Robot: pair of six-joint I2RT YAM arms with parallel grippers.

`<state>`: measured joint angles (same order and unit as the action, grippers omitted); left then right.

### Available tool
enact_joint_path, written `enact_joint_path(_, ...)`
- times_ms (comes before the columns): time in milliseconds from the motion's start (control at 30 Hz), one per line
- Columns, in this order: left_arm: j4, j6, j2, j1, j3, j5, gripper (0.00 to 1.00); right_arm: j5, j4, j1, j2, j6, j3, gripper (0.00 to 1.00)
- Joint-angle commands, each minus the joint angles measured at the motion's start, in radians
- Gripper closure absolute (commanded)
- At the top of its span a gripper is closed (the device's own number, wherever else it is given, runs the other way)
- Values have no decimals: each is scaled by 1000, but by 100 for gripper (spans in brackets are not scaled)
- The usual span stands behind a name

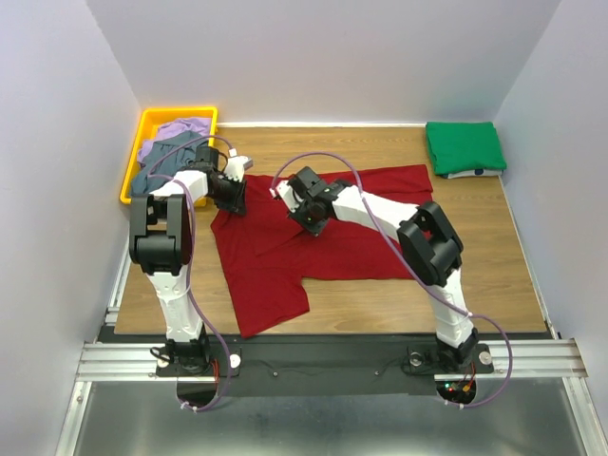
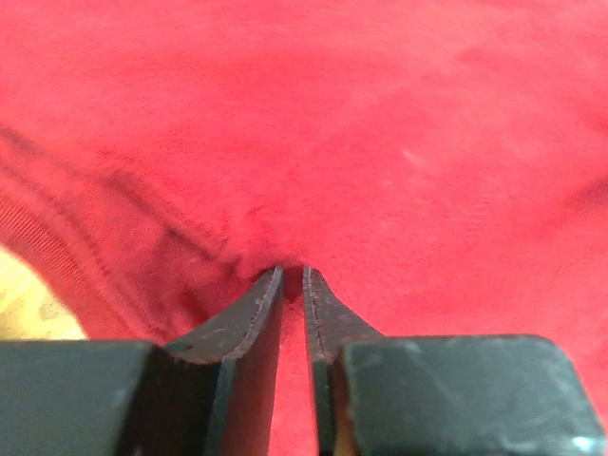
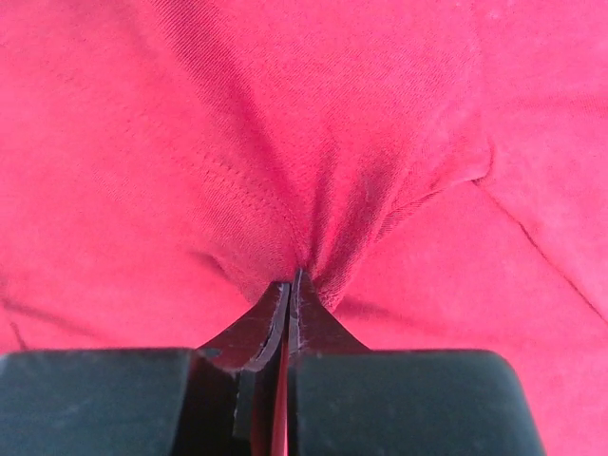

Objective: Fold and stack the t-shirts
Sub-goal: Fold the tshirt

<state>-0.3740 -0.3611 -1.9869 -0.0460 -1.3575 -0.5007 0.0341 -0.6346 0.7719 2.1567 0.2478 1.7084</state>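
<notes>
Both arms lean down; left fingers (image 2: 255, 318) are slightly open on the red shirt and right fingers (image 3: 258, 331) pinch it tightly. The far-left tray (image 1: 132, 169) holds a purple shirt (image 1: 177, 128) and a grey shirt (image 1: 152, 175).

The top view looks down from high above and behind the arm bases, facing forward over the whole counter (image 1: 494, 256), far enough back to take in both arms and the side walls. Each wrist view sits just behind its own fingers and looks along them, very close to the cloth. The left hand (image 2: 293, 271) and the right hand (image 3: 293, 275) each see little but the dark red t-shirt (image 1: 351, 242). All three views share that shirt, the left wrist view near its far left edge and the right wrist view further toward its middle.
</notes>
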Motion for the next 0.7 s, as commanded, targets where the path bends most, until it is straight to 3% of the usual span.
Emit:
enact_joint_path(0,-2,-19,-18,-5,-19,45,74,-11,-2,0,-113,41,-75,96)
enact_joint_path(167,-6,-65,52,-5,27,-10,70,-16,-2,-20,-142,62,-127,52)
enact_joint_path(200,-2,-71,89,-5,47,-13,70,7,-2,-35,-162,55,-133,48)
enact_joint_path(433,9,-87,215,-8,64,-10,68,176,-8,-226,-265,27,-151,46)
enact_joint_path(667,64,-13,102,-35,-104,-15,68,236,-4,-502,-247,39,-121,54)
